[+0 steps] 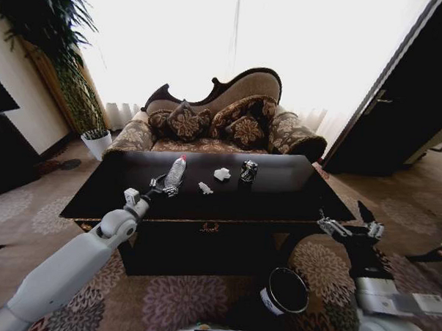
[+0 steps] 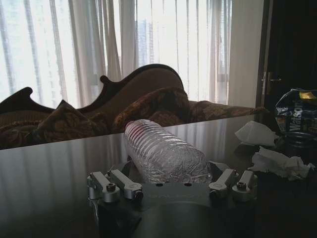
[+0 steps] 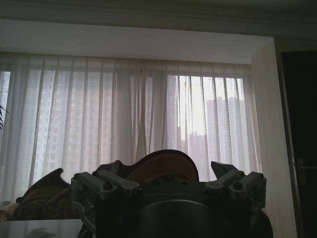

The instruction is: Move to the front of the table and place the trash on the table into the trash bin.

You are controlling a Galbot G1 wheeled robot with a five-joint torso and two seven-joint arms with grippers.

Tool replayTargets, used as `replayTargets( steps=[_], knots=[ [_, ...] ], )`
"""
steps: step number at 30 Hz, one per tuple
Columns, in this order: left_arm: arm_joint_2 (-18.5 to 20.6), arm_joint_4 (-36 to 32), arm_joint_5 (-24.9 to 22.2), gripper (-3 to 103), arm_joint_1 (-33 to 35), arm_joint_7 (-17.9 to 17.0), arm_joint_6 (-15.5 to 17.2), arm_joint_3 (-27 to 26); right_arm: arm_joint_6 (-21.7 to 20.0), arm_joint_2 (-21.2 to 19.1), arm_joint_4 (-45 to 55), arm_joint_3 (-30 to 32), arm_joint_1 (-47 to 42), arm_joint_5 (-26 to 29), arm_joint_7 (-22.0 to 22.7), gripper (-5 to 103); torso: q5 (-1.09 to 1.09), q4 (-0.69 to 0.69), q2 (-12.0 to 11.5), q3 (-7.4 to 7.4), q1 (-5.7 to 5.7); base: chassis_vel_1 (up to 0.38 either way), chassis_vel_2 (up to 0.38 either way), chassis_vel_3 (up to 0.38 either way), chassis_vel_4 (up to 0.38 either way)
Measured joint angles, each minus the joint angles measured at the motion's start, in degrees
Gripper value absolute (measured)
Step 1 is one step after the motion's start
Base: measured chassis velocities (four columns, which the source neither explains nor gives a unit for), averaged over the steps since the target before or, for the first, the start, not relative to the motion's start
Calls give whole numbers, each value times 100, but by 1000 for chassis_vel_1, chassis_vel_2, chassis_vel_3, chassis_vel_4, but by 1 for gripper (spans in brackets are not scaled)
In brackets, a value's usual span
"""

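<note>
Nearest to the head camera, the trash bin is standing on the carpet in front of the table, close to the robot's right side and much lower than the surface. I cannot tell what is lying inside it; its opening is looking dark.

On the surface, the left gripper is reaching to the bottle. In the left wrist view its fingers are spread wide, and the bottle is lying on its side straight ahead, its ribbed body already entering between them. Its long axis is pointing away from the gripper, nearly in line with the reach, with the red cap at the far end. The left arm is clearly the nearer one.

The right gripper is hanging off the table's right front corner, above the carpet, its fingers also spread and holding nothing.

Beyond the bottle, two white paper wads and the dark can are waiting near the middle of the surface.
</note>
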Motion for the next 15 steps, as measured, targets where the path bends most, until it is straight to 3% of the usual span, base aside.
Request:
replayTargets(
  steps=[4,6,10,15],
  knots=[
    [2,126,33,71,7,8,-31,-39,-8,-17,15,29,9,37,18,100,-1,1,0,0,0,0,0,0,0],
    [13,144,42,71,10,26,-58,-54,-11,-15,15,20,16,37,20,100,0,1,0,0,0,0,0,0,0],
    [43,138,55,52,68,54,-108,-118,-21,8,5,-28,31,11,22,100,0,0,0,0,0,0,0,0,0],
    [90,40,96,43,163,56,-123,-162,-22,7,1,-22,23,-6,21,100,0,1,0,0,0,0,0,0,0]
  ],
)
